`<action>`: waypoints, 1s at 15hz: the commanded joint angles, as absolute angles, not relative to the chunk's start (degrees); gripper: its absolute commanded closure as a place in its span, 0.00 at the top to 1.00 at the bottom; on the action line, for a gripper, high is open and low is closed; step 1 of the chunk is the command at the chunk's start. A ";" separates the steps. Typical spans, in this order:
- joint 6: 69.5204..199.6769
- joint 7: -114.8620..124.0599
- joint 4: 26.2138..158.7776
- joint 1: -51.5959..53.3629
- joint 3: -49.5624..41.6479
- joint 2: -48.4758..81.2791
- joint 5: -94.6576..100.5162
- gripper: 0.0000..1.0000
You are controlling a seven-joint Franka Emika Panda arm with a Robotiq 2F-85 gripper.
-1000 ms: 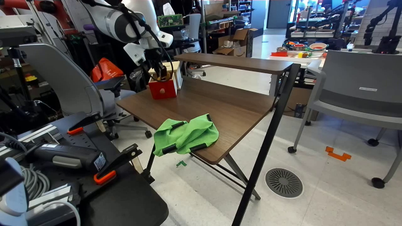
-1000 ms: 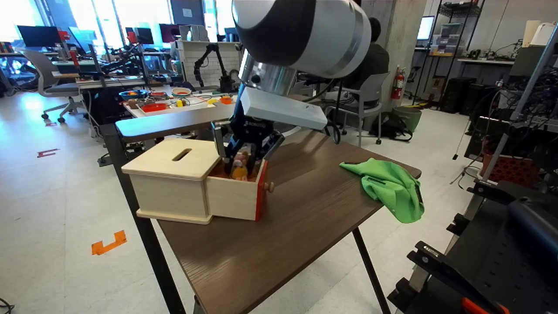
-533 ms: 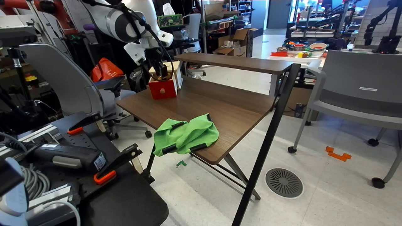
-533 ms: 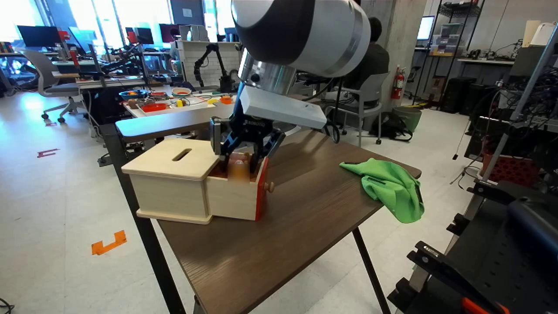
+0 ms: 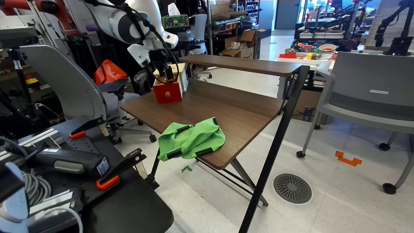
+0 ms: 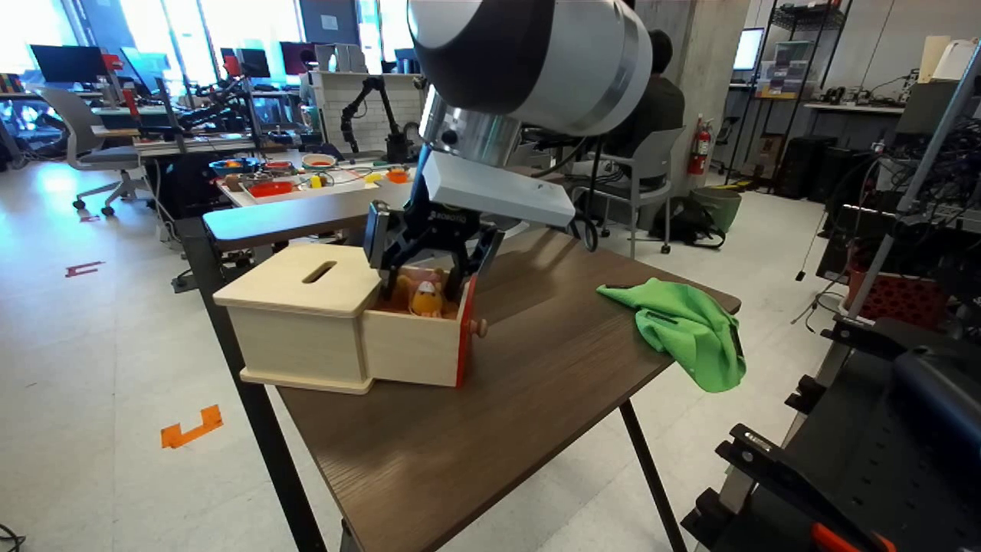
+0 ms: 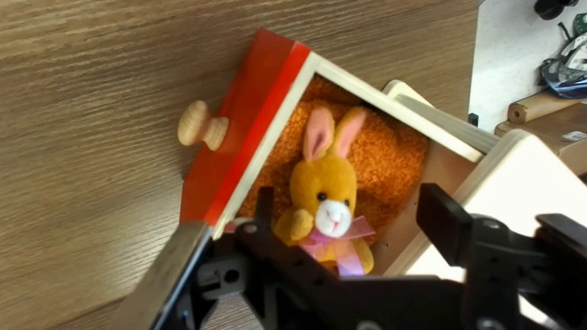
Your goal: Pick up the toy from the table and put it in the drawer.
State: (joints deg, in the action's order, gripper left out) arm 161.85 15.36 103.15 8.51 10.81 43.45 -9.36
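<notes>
crumpled green cloth (image 5: pixel 194 139) in both exterior views; gray caster chair (image 5: pixel 375 77) near round floor drain (image 5: pixel 292 188); orange tape (image 6: pixel 191 429) on floor (image 6: pixel 92 345); red fire extinguisher (image 6: pixel 699 149) by concrete pillar (image 6: pixel 713 77); open cardboard box (image 5: pixel 247 52)

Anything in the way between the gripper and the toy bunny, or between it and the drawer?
Nothing visible, either way. The open gripper has a clear line to the toy bunny, which is already inside the pulled-out drawer; orange fluff shows beside it.

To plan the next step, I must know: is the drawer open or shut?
Open: the drawer sticks out from the wooden box, and the wrist view shows the toy rabbit inside it.
</notes>
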 commanded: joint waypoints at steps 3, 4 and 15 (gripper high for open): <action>161.96 13.91 104.03 8.68 10.89 42.25 -10.95 0.33; 161.90 13.92 104.09 8.68 10.87 42.22 -10.95 0.26; 162.82 13.75 107.39 8.16 11.55 38.34 -11.51 0.64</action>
